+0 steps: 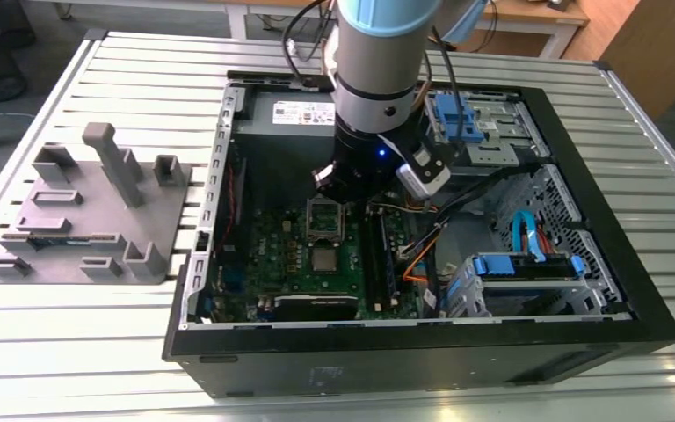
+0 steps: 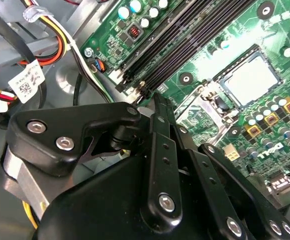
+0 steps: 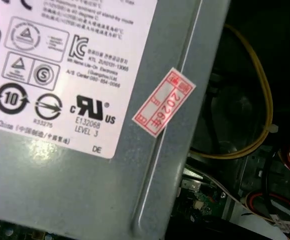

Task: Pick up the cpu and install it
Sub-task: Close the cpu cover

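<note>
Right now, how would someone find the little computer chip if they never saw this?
Look into the open black computer case, at the green board on its floor. Near the board's middle lies the chip: a small flat square with a plain pale grey top, unlike the shiny oblong metal frame beside it.

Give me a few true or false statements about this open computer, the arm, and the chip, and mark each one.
1. The computer case lies open on a slatted table. True.
2. The grey block with posts sits inside the case. False: it stands on the table outside the case, at the exterior view's left.
3. The arm reaches down over the green board. True.
4. The chip rests on the grey block. False: it lies on the green board inside the case.
5. The sticker on the grey metal box is blue. False: it is red and white.
</note>
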Controlling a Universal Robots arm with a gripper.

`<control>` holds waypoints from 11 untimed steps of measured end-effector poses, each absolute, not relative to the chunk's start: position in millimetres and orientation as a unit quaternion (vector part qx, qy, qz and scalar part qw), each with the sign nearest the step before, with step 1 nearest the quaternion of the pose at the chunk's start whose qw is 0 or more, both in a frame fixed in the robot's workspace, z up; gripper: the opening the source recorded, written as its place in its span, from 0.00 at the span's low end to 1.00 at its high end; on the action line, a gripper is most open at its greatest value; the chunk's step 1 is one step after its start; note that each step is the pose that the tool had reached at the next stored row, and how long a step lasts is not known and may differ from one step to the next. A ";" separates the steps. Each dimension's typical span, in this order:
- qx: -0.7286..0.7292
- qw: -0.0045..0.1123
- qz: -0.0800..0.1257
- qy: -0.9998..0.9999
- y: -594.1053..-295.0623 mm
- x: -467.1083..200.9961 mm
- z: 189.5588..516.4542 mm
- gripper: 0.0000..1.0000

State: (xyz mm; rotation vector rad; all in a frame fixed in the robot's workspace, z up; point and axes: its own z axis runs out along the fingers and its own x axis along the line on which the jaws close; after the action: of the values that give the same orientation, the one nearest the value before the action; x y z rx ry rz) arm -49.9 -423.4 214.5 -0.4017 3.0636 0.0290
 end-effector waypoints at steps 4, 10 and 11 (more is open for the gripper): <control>-0.130 0.026 0.009 0.991 -421.1 -49.7 212.9 0.11; -0.134 0.026 0.010 0.991 -421.1 -49.8 212.6 0.11; -0.140 0.026 0.010 0.990 -421.1 -49.8 212.3 0.11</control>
State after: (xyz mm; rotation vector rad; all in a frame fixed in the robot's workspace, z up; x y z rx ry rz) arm -49.8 -421.1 212.3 -0.4327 3.0595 0.0301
